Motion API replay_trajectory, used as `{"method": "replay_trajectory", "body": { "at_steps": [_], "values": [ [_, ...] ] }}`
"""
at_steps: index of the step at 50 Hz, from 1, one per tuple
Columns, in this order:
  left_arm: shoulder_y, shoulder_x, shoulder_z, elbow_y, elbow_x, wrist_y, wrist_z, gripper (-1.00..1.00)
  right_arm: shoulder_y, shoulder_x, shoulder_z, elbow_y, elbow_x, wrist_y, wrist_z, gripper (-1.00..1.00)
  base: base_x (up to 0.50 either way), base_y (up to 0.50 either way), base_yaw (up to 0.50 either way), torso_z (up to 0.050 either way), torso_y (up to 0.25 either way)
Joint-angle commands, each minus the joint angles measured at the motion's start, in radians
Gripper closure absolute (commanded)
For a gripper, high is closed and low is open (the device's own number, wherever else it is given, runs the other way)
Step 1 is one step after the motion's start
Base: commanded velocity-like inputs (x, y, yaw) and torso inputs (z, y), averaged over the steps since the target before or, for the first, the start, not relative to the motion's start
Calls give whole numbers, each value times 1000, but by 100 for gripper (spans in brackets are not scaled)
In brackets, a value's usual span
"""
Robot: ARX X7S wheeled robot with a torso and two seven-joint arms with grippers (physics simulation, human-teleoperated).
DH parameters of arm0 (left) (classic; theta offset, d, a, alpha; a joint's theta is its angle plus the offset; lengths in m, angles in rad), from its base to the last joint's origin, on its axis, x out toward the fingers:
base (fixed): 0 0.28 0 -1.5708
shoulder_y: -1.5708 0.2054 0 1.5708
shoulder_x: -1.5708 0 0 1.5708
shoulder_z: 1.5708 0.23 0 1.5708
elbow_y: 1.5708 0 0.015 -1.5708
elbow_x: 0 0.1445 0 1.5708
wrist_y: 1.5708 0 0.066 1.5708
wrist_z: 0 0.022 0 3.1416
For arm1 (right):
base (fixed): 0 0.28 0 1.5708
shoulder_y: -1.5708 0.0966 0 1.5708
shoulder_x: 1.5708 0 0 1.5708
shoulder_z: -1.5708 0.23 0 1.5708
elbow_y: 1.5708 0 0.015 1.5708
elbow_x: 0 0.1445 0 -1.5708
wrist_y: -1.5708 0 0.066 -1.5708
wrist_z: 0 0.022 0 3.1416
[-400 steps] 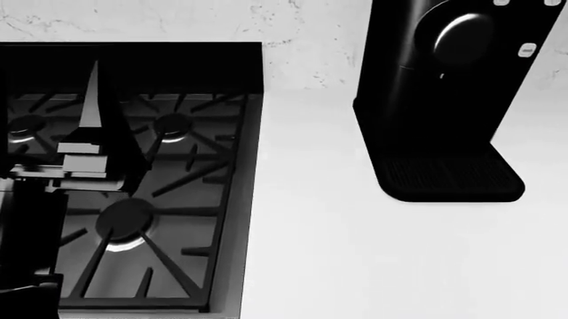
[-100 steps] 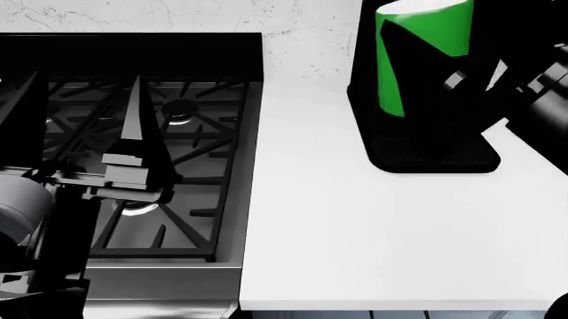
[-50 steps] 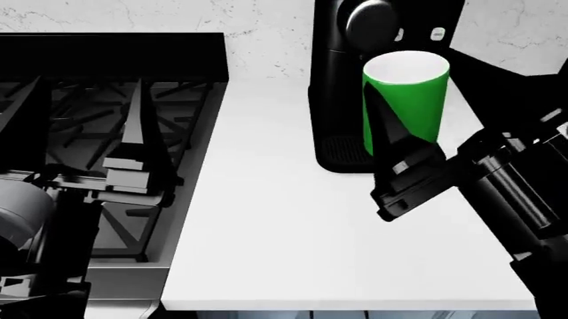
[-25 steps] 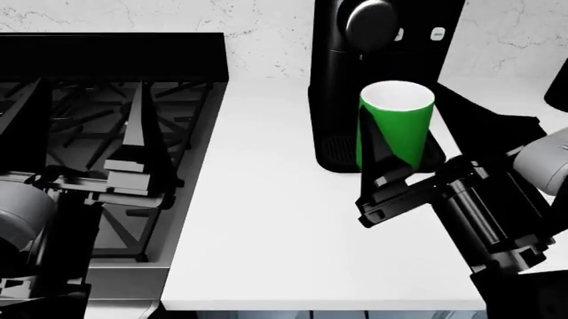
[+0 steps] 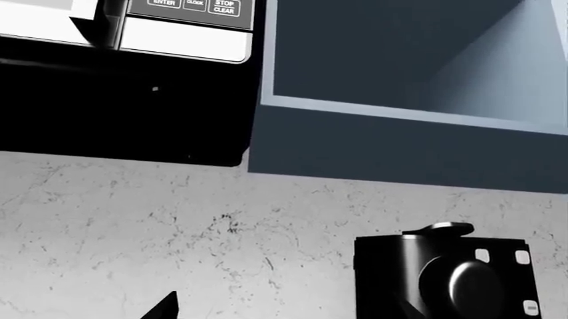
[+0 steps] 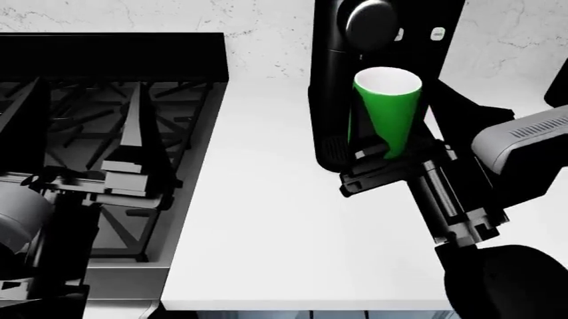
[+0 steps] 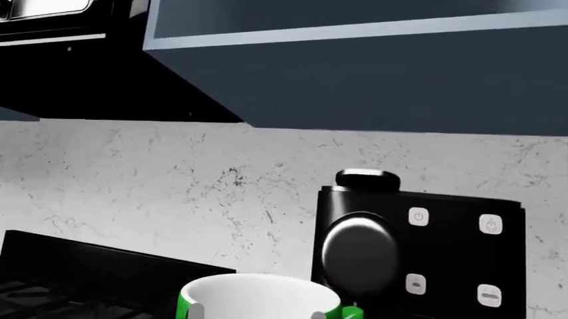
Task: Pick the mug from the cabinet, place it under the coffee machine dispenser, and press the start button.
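Shifts left and back toward the machine compared with half a second ago, mug and all, with the right arm swung in behind it. Nearest the head camera, closes the right gripper (image 6: 384,151) on the lower body of the mug (image 6: 388,106), jaws narrowed onto the green wall and nothing else held. Hangs the left gripper (image 6: 80,126) over the stove (image 6: 177,100) with fingers spread wide and empty, well apart from the work. Shows bare white counter (image 6: 266,219) between the two.

Stands roughly upright, open white mouth up, in front of the machine's black column and over the drip tray (image 6: 330,149), which is mostly hidden behind mug and fingers. Cannot tell whether the base touches the tray or hangs just above it. Green handle seen in the right wrist view.

Farther back, puts the coffee machine dispenser (image 6: 370,23) above and just behind the mug's rim; in the right wrist view, sets the domed head (image 7: 358,252) just beyond the rim and a little to one side. Looks close to lined up, probably not quite under the nozzle.

Leaves, by this reading, a small push inward, a set-down, a release, then a press on one of the buttons (image 7: 418,216); which one starts it is too small to read. Risks tipping the tall mug on withdrawal.

Ends at the marbled wall and the open cabinet (image 7: 355,73) above.
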State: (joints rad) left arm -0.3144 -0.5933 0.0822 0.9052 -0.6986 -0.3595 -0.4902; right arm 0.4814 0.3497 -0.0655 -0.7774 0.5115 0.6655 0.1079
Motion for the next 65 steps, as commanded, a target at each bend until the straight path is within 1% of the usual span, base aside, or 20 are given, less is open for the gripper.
{"method": "replay_trajectory", "body": {
  "at_steps": [1,9,18,38,49,65],
  "values": [
    [-2,-6,-2,1,-3,4,-1,-100,24,-26,-74,73,-126,-63,-25,100,0,0,0,0,0],
    [-8,-13,0,3,-5,0,-4,-100,32,-34,-103,130,-174,-90,-7,100,0,0,0,0,1],
    [-12,-19,4,9,-8,-4,-7,-100,49,-40,-121,182,-217,-84,29,100,0,0,0,0,0],
    [-5,-32,17,15,7,-2,-7,-100,55,-71,-154,284,-272,-188,57,100,0,0,0,0,1],
    [-11,-43,44,23,30,-12,0,-100,97,-96,-140,321,-285,-219,91,100,0,0,0,-46,0],
    [3,-45,30,26,4,21,10,-100,189,-98,-191,384,-281,-183,60,100,0,0,0,0,0]
  ]
}}
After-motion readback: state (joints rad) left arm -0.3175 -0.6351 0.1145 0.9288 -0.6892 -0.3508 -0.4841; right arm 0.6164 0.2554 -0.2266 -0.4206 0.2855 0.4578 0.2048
